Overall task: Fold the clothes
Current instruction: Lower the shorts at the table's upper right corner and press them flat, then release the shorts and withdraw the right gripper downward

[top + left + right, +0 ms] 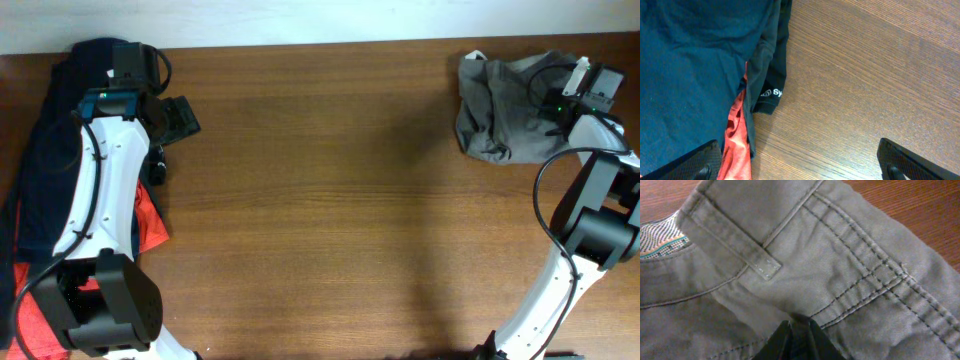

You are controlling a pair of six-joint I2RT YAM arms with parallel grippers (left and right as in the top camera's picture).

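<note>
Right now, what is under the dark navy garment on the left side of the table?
An orange-red garment pokes out beneath the navy garment at its lower edge. How far it runs underneath, or whether anything else lies there, is covered.

On the brown wooden table (pixel 330 200), far right corner: crumpled grey-khaki cotton shorts (pixel 500 110). Down on their right part, pinching cloth just near of a stitched belt loop (pixel 735 247): right gripper (pixel 796 337). Along the left edge, far to near: dark navy fabric garment (pixel 45 160). Under it, showing at its right side and at the near left corner: orange-red fabric garment (pixel 150 228). Across both: white left arm (pixel 100 190). Just right of the navy garment, above bare wood at far left: left gripper (pixel 178 120). Shorts and left-hand pile well apart, bare wood between.
</note>
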